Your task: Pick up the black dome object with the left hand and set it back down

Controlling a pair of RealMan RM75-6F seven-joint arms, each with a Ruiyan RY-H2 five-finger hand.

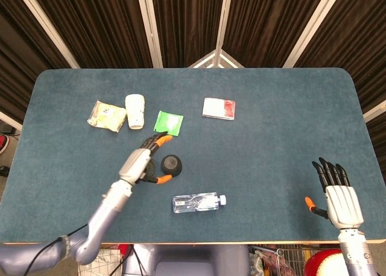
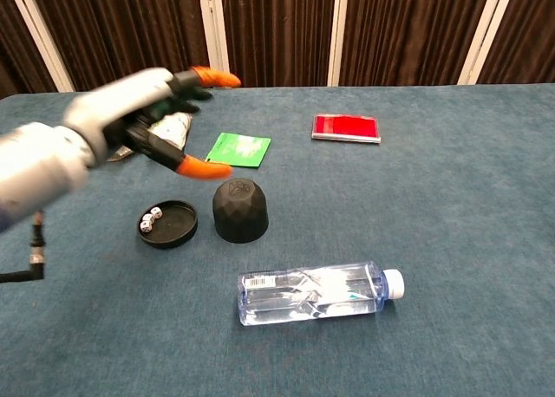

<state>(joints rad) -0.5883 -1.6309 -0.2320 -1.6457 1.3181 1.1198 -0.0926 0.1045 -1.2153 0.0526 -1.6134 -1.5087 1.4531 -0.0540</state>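
The black dome (image 2: 240, 211) stands upright on the blue table, seen from above as a dark round shape (image 1: 170, 164). My left hand (image 2: 147, 120) hovers above and to the left of it, fingers spread, holding nothing; from the head view the hand (image 1: 143, 161) lies just left of the dome and clear of it. My right hand (image 1: 339, 195) hovers over the table's front right corner with its fingers stretched out and nothing in it.
A black round lid (image 2: 167, 224) with small white dice lies left of the dome. A clear water bottle (image 2: 316, 292) lies in front. A green packet (image 2: 238, 148), a white cup (image 1: 136, 110), a snack bag (image 1: 107, 116) and a red-and-white box (image 2: 346, 127) lie further back.
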